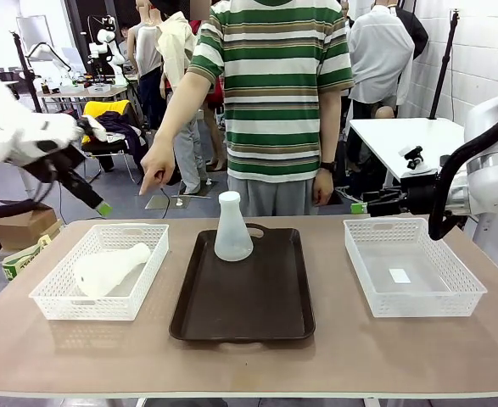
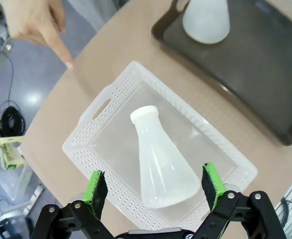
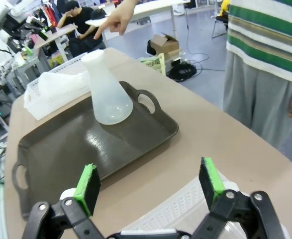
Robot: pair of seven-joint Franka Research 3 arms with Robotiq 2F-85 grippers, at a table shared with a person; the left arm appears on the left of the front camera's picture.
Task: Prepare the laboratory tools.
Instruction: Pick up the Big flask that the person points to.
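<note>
Left gripper (image 2: 154,185) fingers (image 2: 97,188) released above the flask (image 2: 160,164) lying in the basket (image 2: 136,69) left of the tray (image 2: 265,64): descend centred, clench mid-cone, clear the basket walls; other flask (image 1: 232,229) upright on the tray, right gripper (image 3: 148,185) released too.

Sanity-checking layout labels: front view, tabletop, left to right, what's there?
White left basket holding the lying flask → brown tray with the upright flask at its far end → white right basket.
</note>
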